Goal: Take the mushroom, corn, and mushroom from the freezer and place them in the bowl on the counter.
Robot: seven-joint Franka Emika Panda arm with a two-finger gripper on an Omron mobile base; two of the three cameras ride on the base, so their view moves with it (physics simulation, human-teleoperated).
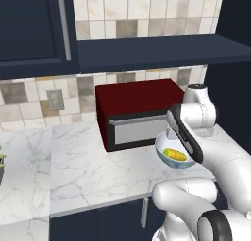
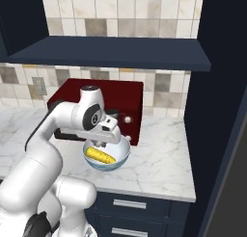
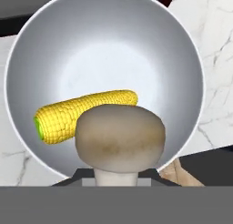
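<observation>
Marbled counter [image 1: 83,171], red microwave [image 1: 137,112] behind. Bowl [image 3: 41,50] holds corn [image 3: 82,113]. Gripper [image 2: 102,143] clamped on mushroom [image 3: 119,136] above it.

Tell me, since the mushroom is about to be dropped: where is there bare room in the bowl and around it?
Inside the bowl, the floor beyond the corn is bare. The counter left of the microwave and right of the bowl toward the dark wall is free. It is crowded where the gripper holds the mushroom over the corn.
</observation>
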